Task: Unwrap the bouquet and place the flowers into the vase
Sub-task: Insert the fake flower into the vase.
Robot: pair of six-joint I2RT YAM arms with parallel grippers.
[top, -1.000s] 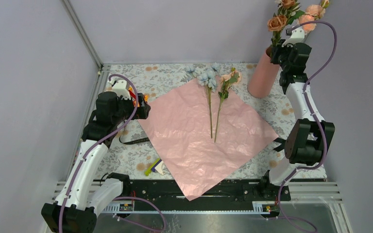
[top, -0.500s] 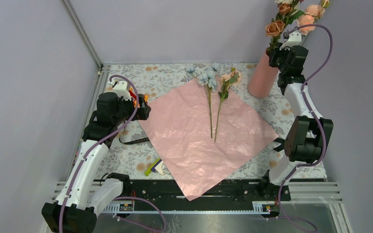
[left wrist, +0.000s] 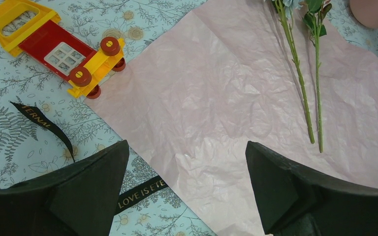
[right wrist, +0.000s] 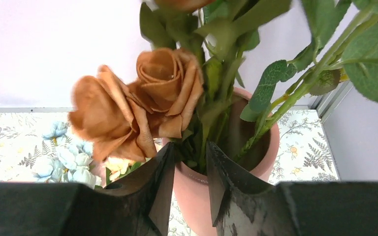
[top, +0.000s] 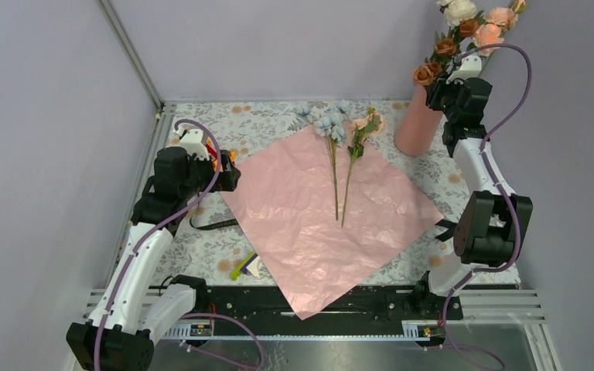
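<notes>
The salmon vase [top: 416, 124] stands at the back right and holds several flowers [top: 464, 27]; two rust-brown blooms [right wrist: 142, 98] lean over its rim [right wrist: 268, 152]. My right gripper [top: 438, 83] hovers just above the vase mouth, and its jaws [right wrist: 190, 150] stand a little apart with the stems just past the tips, nothing pinched. The pink wrapping paper [top: 325, 209] lies flat, with a pale blue stem [top: 332, 143] and a peach stem [top: 360, 135] on it. My left gripper [top: 228, 176] is wide open over the paper's left corner [left wrist: 187, 147].
A black ribbon [left wrist: 140, 191] printed in gold lies on the floral tablecloth by the paper's left edge. A red and yellow toy [left wrist: 64, 49] sits beside the left gripper. A small yellow-green and white item [top: 246, 267] lies near the front. Walls close in behind the vase.
The right gripper's jaws have parted and the rust-brown flowers have sunk lower into the vase. The left arm has not moved.
</notes>
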